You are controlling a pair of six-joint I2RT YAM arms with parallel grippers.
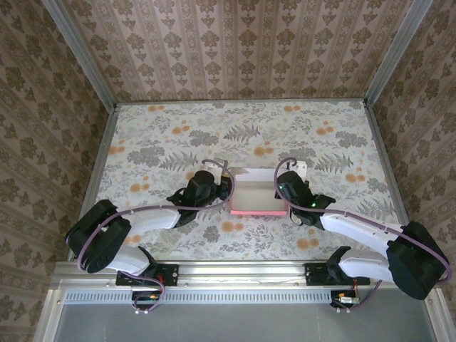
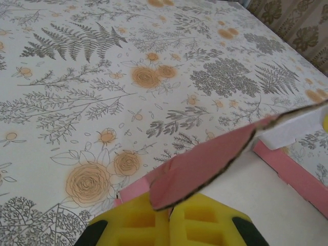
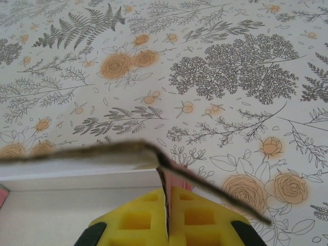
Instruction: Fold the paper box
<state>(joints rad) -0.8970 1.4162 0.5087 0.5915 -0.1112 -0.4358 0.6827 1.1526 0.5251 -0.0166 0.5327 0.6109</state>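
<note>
The paper box (image 1: 254, 189) sits near the middle of the table (image 1: 164, 135), between the two arms. Its open side faces up, showing a pale inside, and a salmon-pink wall runs along its near edge. The surfaces that show are plain pink or plain whitish-grey.

The left gripper (image 1: 228, 187) is at the box's left side. In the left wrist view (image 2: 169, 228), its yellow pads (image 2: 136, 225) are pressed together on a pink flap (image 2: 205, 164). The flap rises from between them and slants up to the right, with a dark, raw cardboard edge. Beyond it lie the box's pale floor and a low pink wall (image 2: 294, 171), with a whitish flap end above that.

The right gripper (image 1: 281, 187) is at the box's right side. In the right wrist view (image 3: 167, 223), its yellow pads (image 3: 197, 218) are closed tight on a thin sheet of cardboard seen edge-on. A flap (image 3: 77, 154) stretches to the left above the pale interior, and a second edge slants down to the right, with a sliver of pink showing beside the clamped sheet.

The table has a floral cover of grey ferns, leafy sprigs and orange roses. Patterned brown wallpaper (image 1: 235, 43) lines the walls around it. Both arm bases are bolted to a metal rail (image 1: 235, 274) at the near edge.
</note>
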